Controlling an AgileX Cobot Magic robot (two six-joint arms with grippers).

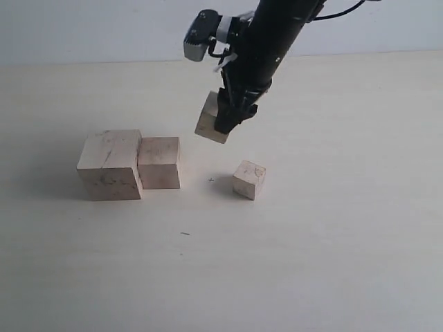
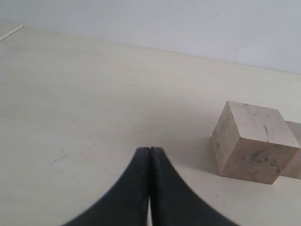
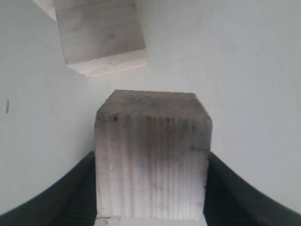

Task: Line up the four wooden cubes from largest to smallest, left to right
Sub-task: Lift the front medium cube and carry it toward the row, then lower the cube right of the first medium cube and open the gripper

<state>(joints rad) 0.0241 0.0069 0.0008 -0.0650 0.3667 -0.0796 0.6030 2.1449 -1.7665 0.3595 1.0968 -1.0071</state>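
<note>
While the largest cube (image 1: 109,164) and second cube (image 1: 159,162) sit touching at the left, the right gripper (image 1: 225,126) grips the third cube (image 1: 208,119) in the air, not yet placed. The smallest cube (image 1: 249,179) lies apart, farther right. The left gripper (image 2: 149,157) is closed, empty.

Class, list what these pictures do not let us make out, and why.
Left wrist view: frame edge cuts left gripper to its shut tips; exterior view lacks it.
Exterior view: right gripper covers part of held cube.
Left wrist view: largest cube and frame edge hide most of second cube.
Right wrist view: frame edge cuts far cube; which one, unclear.
</note>
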